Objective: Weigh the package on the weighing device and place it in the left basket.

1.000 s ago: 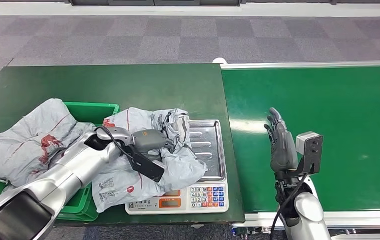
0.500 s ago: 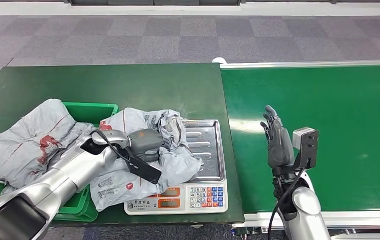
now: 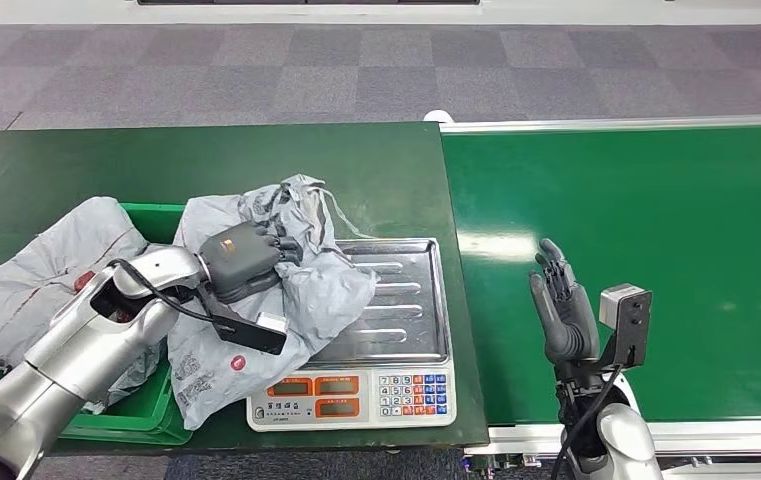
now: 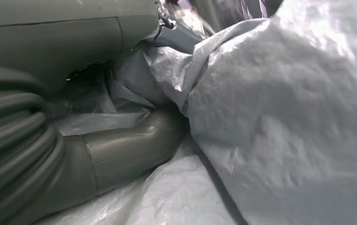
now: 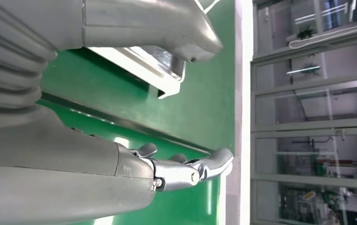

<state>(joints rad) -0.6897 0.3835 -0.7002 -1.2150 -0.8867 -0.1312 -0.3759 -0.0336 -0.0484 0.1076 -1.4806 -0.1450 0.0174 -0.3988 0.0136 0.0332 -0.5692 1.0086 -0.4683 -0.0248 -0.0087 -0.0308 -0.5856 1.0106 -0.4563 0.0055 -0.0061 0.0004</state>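
Note:
A crumpled grey plastic package (image 3: 296,290) hangs over the left part of the scale's steel tray (image 3: 411,300) and reaches the green basket (image 3: 156,400). My left hand (image 3: 246,258) grips its bunched top; up close the grey plastic (image 4: 284,117) wraps around my thumb (image 4: 125,150). The scale (image 3: 356,398) has a keypad and orange displays at its front. My right hand (image 3: 559,310) stands open and upright over the conveyor belt (image 3: 656,220), holding nothing; its fingers (image 5: 186,171) are spread above the green surface.
Another grey package (image 3: 36,280) lies in the green basket at the left. The dark green table (image 3: 206,165) extends behind the scale. The belt's metal rim (image 3: 616,126) runs along the far side, with grey carpet floor beyond.
My left hand has lifted the package and pulled it left and back, uncovering more of the scale tray. My right hand has stayed over the belt, lowering slightly.

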